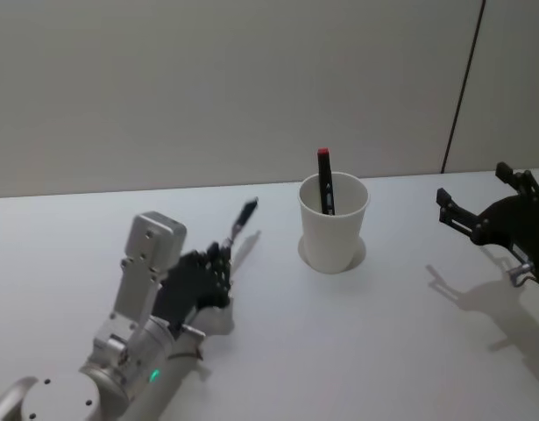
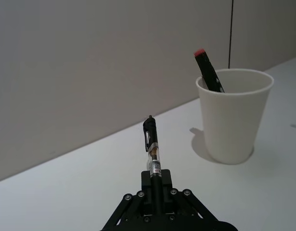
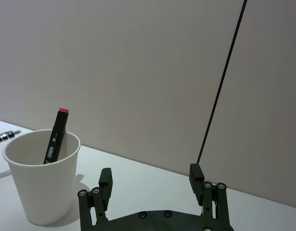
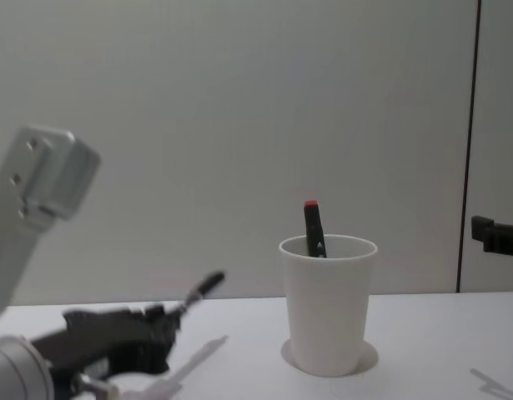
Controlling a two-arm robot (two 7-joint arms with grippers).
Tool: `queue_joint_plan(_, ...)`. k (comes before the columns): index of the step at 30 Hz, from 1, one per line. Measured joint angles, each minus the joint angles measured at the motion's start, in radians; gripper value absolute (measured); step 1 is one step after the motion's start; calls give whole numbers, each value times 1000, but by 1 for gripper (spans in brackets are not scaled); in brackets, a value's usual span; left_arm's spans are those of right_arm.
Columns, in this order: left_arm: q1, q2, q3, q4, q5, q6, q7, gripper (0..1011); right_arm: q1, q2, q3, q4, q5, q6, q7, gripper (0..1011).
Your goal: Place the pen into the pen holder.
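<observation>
My left gripper [image 1: 222, 256] is shut on a black pen [image 1: 244, 217], gripping its lower end low over the table, left of the pen holder. The pen [image 2: 152, 144] juts forward and upward from the jaws toward the holder. The pen holder [image 1: 332, 244] is a white paper cup [image 2: 233, 126] standing upright at mid-table. A black marker with a red cap [image 1: 325, 181] leans inside it. My right gripper [image 1: 473, 186] hovers open to the right of the cup, with nothing between its fingers [image 3: 105, 179]. The chest view shows the cup [image 4: 327, 310] and the pen [image 4: 203, 287] from the side.
The white table [image 1: 383, 351] stretches bare in front of the cup and between both arms. A plain wall rises right behind the table's far edge, with a dark vertical seam [image 1: 462, 88] at the right.
</observation>
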Motion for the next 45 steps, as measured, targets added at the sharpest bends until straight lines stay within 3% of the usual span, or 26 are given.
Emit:
queue_joint_plan(11, -21, -1, -32, -17, 22, -106, 71, 117, 0, 0, 0, 0, 0, 0, 0, 1004)
queue_joint_plan(26, -79, -34, -66, -24, 55, -228, 133, 117, 1, 0, 2, 0, 6, 0, 3, 1003)
queue_joint_plan(33, -85, -43, -71, -24, 62, -243, 128, 117, 6, -1, 8, 0, 55, 5, 29, 1003)
queue_joint_plan(45, -67, -52, -53, -14, 86, -228, 50, 117, 28, -11, 16, -22, 197, 31, 122, 1004)
